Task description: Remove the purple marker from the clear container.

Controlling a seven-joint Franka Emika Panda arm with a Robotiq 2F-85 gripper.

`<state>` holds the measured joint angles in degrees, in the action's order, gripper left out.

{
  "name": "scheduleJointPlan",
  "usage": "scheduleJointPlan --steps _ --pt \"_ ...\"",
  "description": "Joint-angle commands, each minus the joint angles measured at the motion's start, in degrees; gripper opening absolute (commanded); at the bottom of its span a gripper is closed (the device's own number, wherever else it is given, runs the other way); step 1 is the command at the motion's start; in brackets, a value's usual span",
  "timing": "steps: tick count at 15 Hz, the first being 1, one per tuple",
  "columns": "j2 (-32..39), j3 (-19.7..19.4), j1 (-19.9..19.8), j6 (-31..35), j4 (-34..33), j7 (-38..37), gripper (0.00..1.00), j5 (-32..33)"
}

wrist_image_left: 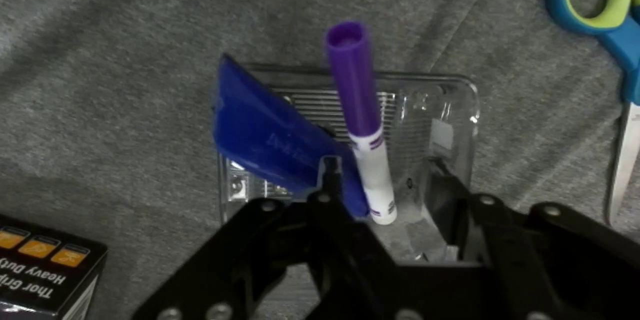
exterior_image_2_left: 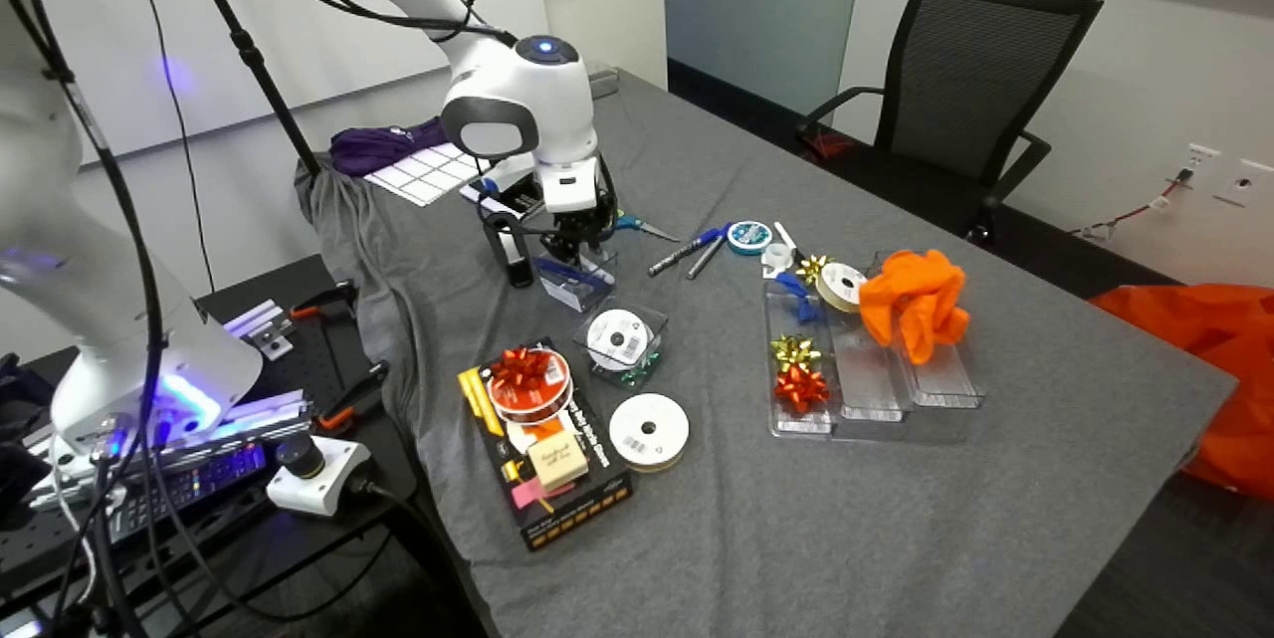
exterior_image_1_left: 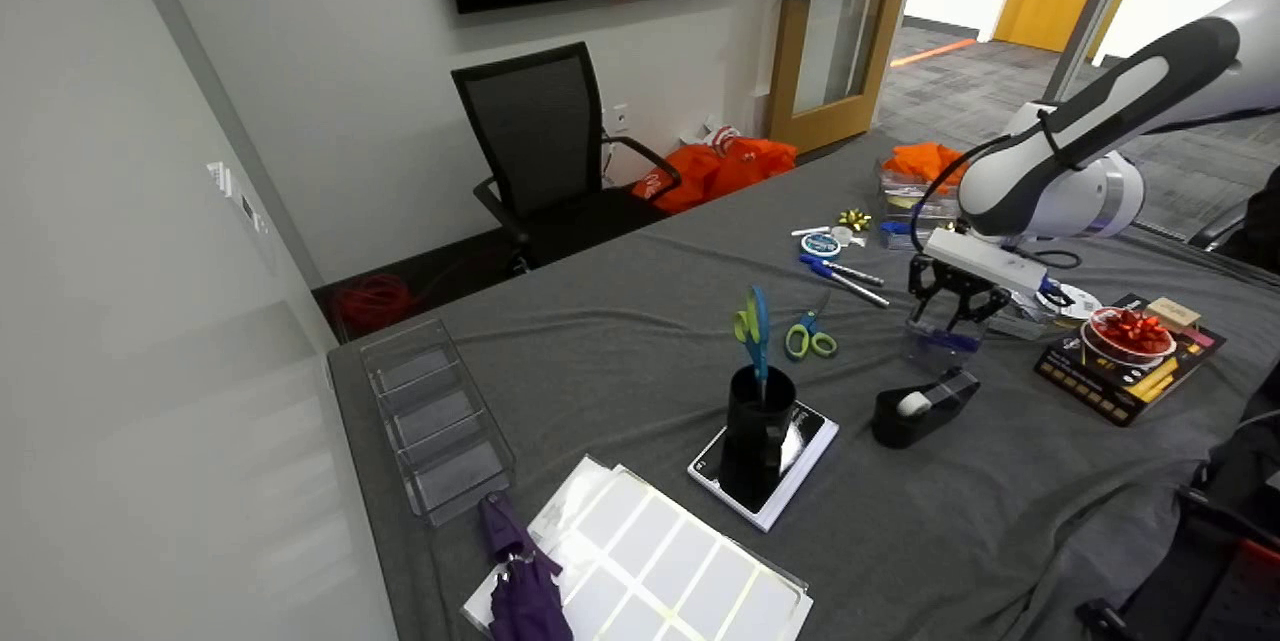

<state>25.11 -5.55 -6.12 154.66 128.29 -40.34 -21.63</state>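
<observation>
Far left corner of the bench point(exterior_image_1_left: 610, 351): one tray point(exterior_image_1_left: 440, 416), compartmented. Left edge, nearer me: purple bundle point(exterior_image_1_left: 530, 581), overlapping the sheets point(exterior_image_1_left: 650, 561). Middle: cup point(exterior_image_1_left: 752, 416) on a book point(exterior_image_1_left: 800, 446), scissors point(exterior_image_1_left: 757, 321) upright inside; a second pair point(exterior_image_1_left: 810, 321) lies just behind. Toward the far edge: two pens point(exterior_image_1_left: 850, 285).

In from the near right edge: tape dispenser point(exterior_image_1_left: 925, 409); just behind it, the tub point(wrist_image_left: 435, 78). Contents: the marker point(wrist_image_left: 365, 120), tilted, purple cap reaching past the rim in the wrist view; a blue wedge point(wrist_image_left: 280, 135) beside its lower end, perhaps touching.

Gripper point(wrist_image_left: 384, 161) at the tub: jaws part open, nothing held; the marker's white end shows between them. How deep they reach, I cannot tell.

By the near right edge: box point(exterior_image_1_left: 1082, 395), topped with a red bow point(exterior_image_1_left: 1138, 329).

Hazards, in my judgement: one finger point(wrist_image_left: 331, 172) overlaps the wedge in the wrist view, so closing may pinch both pieces or bind short of the barrel. So low a hold may let the marker swivel or slip. A finger catching the tub's thin wall could hoist it or drag it into the dispenser.
</observation>
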Motion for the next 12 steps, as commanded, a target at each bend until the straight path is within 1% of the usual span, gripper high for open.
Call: scheduleJointPlan --steps 1,2,3,6,7,9,12 --pt "1.12 0.91 -0.51 1.54 -0.25 2.96 0.41 -2.60" --pt "1.19 0.94 -0.55 1.50 -0.36 3.20 0.36 -2.87" --pt "1.38 0.96 -0.50 1.94 -0.25 3.56 0.24 -3.10" --pt "2.24 0.74 -0.18 2.74 -0.22 3.94 0.01 -2.99" --pt "2.52 0.58 -0.05 3.14 -0.14 3.96 0.01 -2.71" --pt "2.51 0.09 0.37 2.96 -0.11 3.63 0.04 -2.04" --pt "1.95 -0.59 0.90 2.08 0.09 2.75 0.04 -1.26"
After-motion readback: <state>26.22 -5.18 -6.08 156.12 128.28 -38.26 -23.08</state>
